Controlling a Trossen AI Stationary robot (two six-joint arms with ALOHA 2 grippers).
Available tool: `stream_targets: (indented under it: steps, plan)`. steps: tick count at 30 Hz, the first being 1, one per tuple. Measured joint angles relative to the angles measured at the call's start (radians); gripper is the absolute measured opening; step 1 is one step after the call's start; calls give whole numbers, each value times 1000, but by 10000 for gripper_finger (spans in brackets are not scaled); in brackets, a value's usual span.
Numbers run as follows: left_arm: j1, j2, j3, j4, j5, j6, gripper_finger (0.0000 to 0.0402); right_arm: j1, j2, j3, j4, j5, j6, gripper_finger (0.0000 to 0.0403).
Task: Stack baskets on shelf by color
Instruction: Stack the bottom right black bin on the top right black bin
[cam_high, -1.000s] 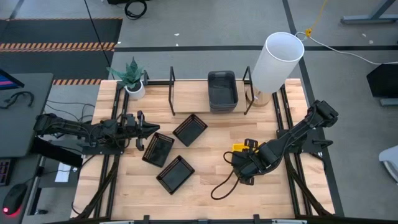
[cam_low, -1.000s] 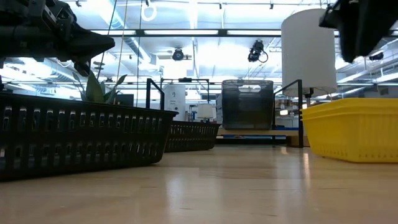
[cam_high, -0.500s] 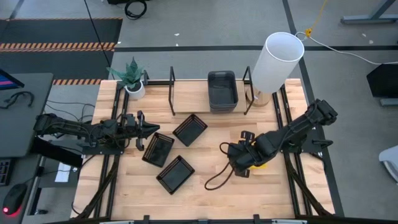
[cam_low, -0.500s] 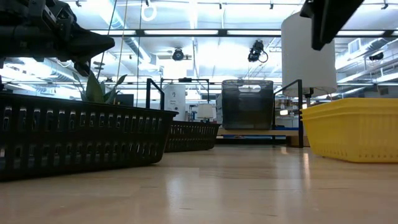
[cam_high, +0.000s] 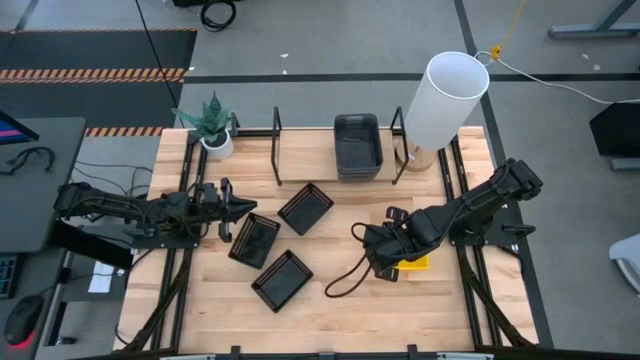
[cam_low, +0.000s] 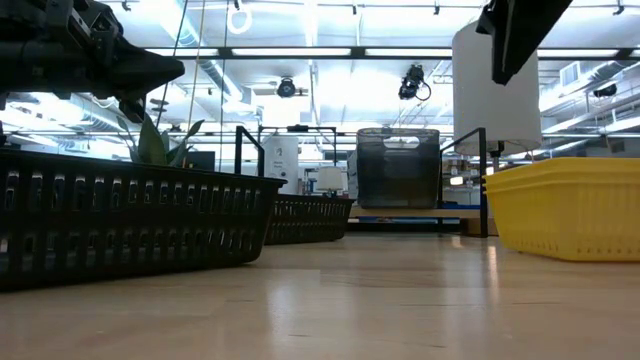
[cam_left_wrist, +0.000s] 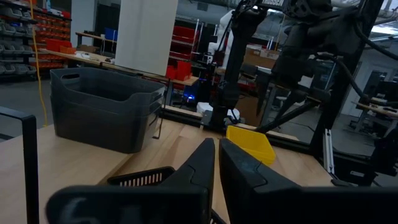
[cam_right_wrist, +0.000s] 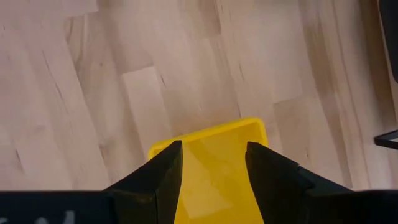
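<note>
high: right tool (cam_high: 385, 262) over yellow basket (cam_high: 413, 263), right half of counter (cam_high: 330, 300); grey baskets (cam_high: 357, 145) already stacked on shelf (cam_high: 300, 150), far edge.
low: yellow basket flat on counter.
left wrist: left tool (cam_left_wrist: 216, 152) closed, empty, parked near left edge.
right wrist: right tool's fingers (cam_right_wrist: 163, 168) spread, straddling the basket, likely lining up a grasp; nothing held.

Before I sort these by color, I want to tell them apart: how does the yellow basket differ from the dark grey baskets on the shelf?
The yellow basket is bright yellow; the dark grey baskets are dark. The yellow basket sits on the tabletop, whereas the dark grey baskets sit on the shelf. The yellow basket lies under the right gripper, its fingers open above it, while no gripper is near the dark grey baskets. All are upright, open-topped and rectangular.
</note>
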Motion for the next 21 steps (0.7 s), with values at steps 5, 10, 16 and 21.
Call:
stream_targets:
  steps: [5, 10, 16, 21]
  plan:
    - [0, 0, 0, 0, 0, 0, 35, -2, 0, 0, 5, 0, 26, 181]
    - [0, 0, 0, 0, 0, 0, 38, -1, 0, 0, 8, -1, 49, 181]
    - [0, 0, 0, 0, 0, 0, 29, -1, 0, 0, 22, -2, 39, 177]
    - [0, 0, 0, 0, 0, 0, 31, -1, 0, 0, 19, -6, 17, 176]
